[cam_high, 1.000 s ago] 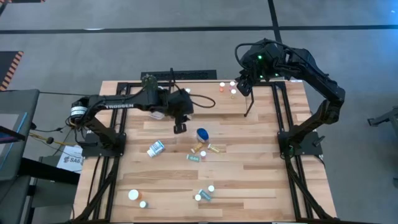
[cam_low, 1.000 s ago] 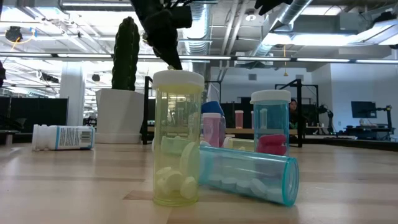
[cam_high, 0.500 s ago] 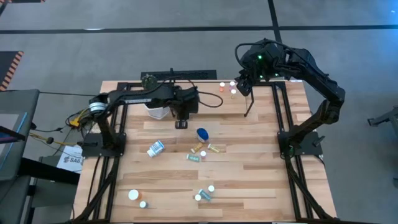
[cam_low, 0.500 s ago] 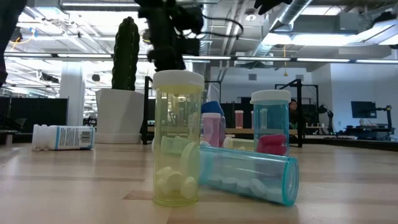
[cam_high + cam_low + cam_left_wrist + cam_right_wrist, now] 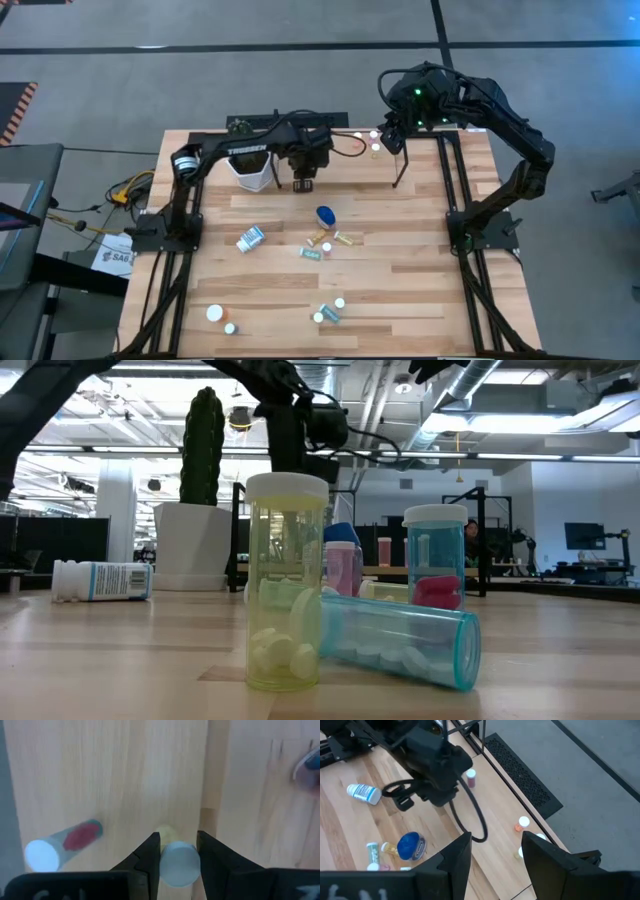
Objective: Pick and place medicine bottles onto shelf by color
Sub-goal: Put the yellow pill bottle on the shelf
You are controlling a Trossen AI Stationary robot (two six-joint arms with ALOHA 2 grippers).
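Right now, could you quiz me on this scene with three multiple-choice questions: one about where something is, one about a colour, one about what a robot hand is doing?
1. Where is the big blue bottle?
A. In an end effector
B. Lying near the middle of the table
C. On the floor

2. What colour is the upright bottle nearest the low camera?
A. Yellow
B. Black
C. Red

3. What is the left end effector doing?
A. Standing wide open, empty
B. Gripping the cactus
C. Shut on a small bottle

Answers:
1 B: the high view shows it on the planks, clear of both arms.
2 A: its clear body is tinted yellow, with pale tablets inside.
3 C: the left wrist view shows a white-capped bottle clamped between its fingers.
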